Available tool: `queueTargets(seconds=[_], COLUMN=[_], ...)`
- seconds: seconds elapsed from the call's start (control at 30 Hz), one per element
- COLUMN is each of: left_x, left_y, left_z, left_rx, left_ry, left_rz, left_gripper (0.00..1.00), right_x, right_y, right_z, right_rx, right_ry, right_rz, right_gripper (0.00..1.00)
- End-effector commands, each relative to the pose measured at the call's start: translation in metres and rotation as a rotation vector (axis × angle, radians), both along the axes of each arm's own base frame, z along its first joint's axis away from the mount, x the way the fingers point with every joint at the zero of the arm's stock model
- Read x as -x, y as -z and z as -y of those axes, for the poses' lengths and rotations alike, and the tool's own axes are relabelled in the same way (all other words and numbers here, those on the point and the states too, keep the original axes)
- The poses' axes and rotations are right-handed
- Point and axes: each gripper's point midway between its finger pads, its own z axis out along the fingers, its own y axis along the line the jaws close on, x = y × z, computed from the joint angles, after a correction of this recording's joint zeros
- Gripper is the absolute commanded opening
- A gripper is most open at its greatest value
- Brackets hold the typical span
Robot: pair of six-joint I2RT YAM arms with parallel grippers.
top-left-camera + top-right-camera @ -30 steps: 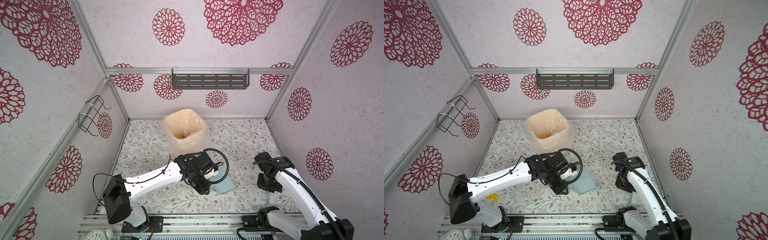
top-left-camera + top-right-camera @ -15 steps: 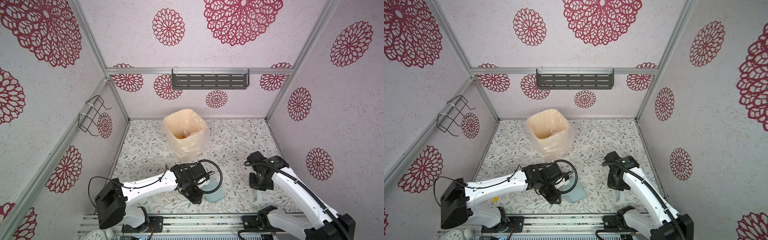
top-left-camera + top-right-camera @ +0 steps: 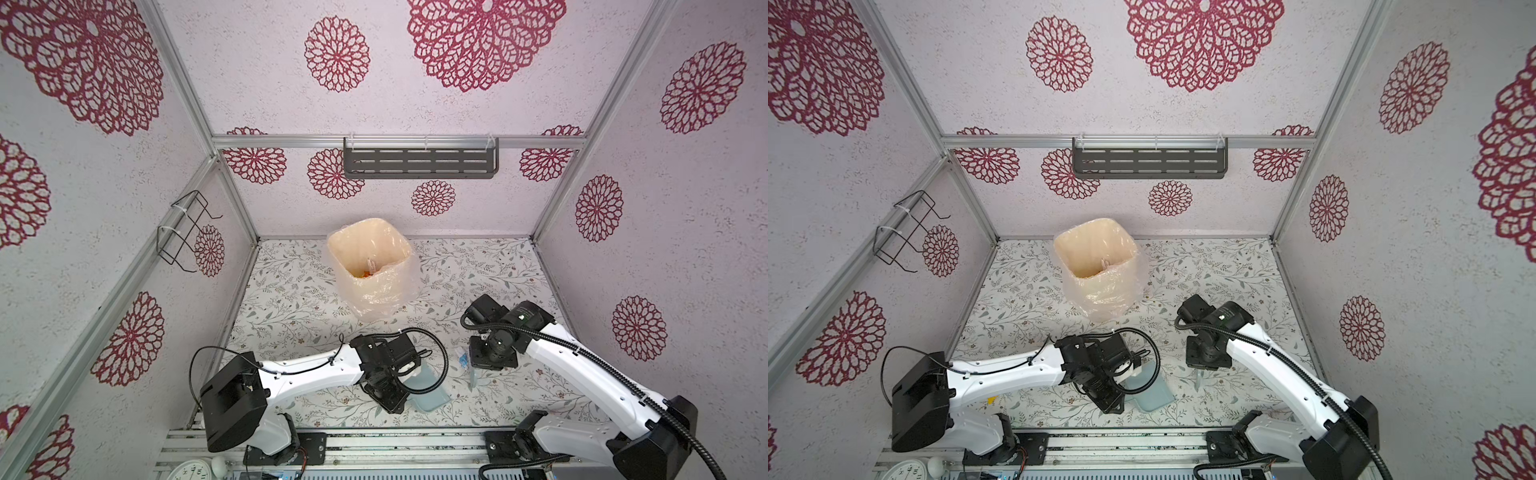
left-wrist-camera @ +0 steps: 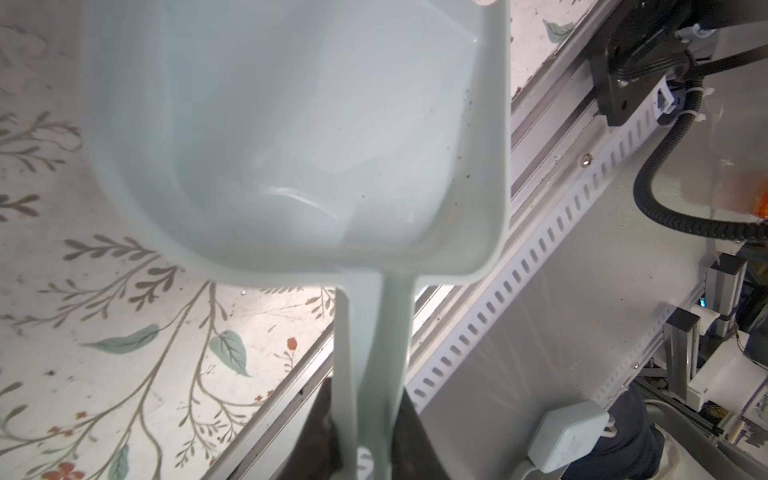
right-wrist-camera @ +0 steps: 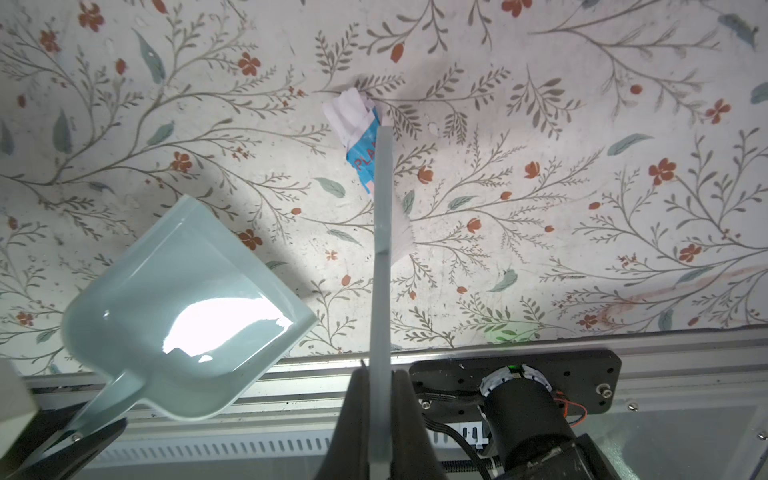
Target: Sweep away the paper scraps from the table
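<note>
Enclosure: pale walls (image 3: pixel 415 83) printed with crimson rosettes on three sides; a dark slotted metal shelf (image 3: pixel 419 164) hangs on the back wall and a black wire rack (image 3: pixel 187 232) on the left wall, both far above either claw.
Table (image 3: pixel 291 299): large flat white surface printed with grey-green leafy twigs and small brown flowers. The left claw (image 4: pixel 365 399) and right claw (image 5: pixel 380 374) both sit low over its near strip, with the metal rail (image 5: pixel 540 345) just in front of them, at the table's near edge.
Bin: cream square waste bin (image 3: pixel 386 286) lined with a clear plastic bag. It stands upright, well beyond both claws towards the back wall, and orange and white bits show at its bottom.
Left claw: clamped on the dustpan's handle, one dark finger on each side.
Right claw: shut tight on the brush's thin handle.
Dustpan: pale blue-grey plastic dustpan (image 3: pixel 430 395) (image 5: pixel 187 299). It reaches straight out ahead of the left claw, and its open mouth is turned towards the right claw.
Brush: small pale flat brush (image 5: pixel 382 249) (image 3: pixel 472 380). It runs straight out ahead of the right claw, with white bristles on the side away from the dustpan.
Paper scrap (image 5: pixel 357 129) (image 3: pixel 462 358): one crumpled white bit with a blue patch and red lettering. It lies on the table near the far tip of the brush from the right claw, clear of that tip on the dustpan side. A stretch of table separates it from the dustpan's mouth.
</note>
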Motion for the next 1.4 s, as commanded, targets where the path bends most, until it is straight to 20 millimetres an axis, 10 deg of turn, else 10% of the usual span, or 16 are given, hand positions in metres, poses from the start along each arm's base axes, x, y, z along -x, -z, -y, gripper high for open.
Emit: queueTargets(seconds=[0.0,0.5,1.37], left_x=[-0.006,-0.054,-0.064], left_y=[-0.004,0.0,0.025], left_z=[0.012,0.034,0.035], left_rx=[0.024,0.036,-0.02], left_ry=[0.032,-0.009,-0.001], left_rz=[0.048,0.096,0.004], left_gripper=[0.0,0.0,0.0], right_x=[-0.001,-0.068,-0.031], right_y=[-0.02,-0.017,0.002], right_z=[0.026,0.028,-0.036], right_rx=[0.127,0.274,-0.027], right_ry=[0.01,-0.274,-0.362], right_rz=[0.019,0.027,-0.044], right_gripper=[0.0,0.0,0.0])
